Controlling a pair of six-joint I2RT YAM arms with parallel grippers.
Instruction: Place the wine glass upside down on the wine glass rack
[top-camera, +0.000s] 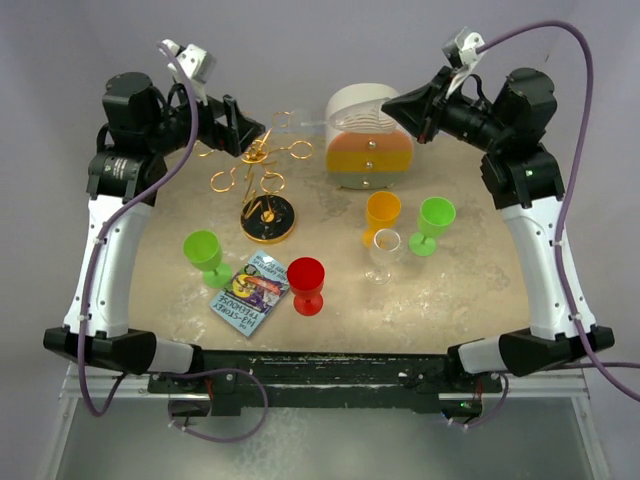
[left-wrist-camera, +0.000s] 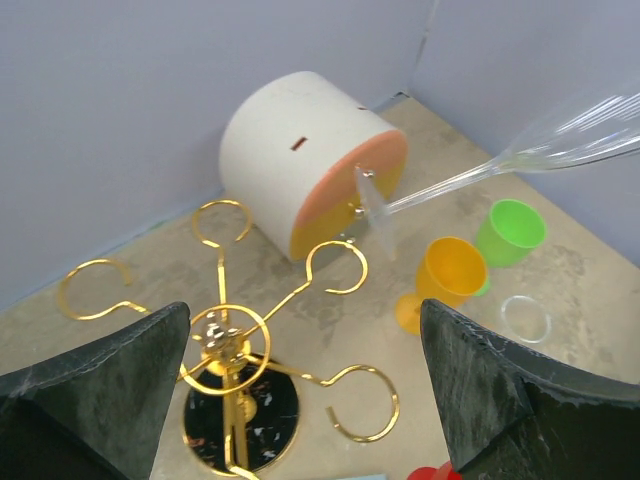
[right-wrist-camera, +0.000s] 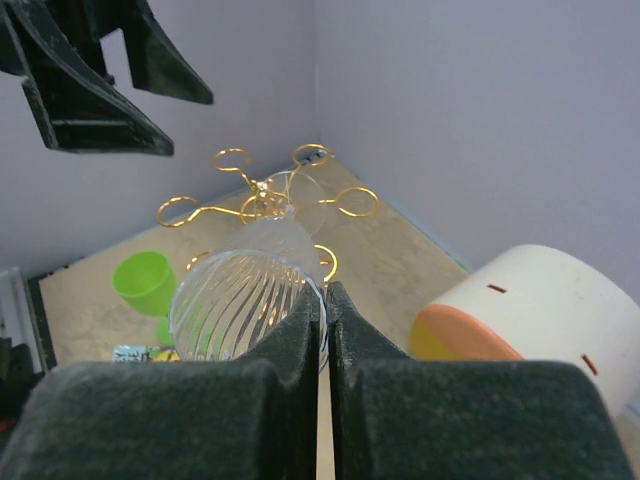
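Gripping glass (top-camera: 358, 118) rim in closed right fingers (right-wrist-camera: 290, 345), stem aimed left at rack (top-camera: 262, 160) for loop entry. Holding left fingers (left-wrist-camera: 100, 390) wide, empty, over rack, likely to steady.

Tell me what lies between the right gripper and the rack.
Only the wine glass held by the right gripper, its stem pointing toward the rack; the top external view shows this.
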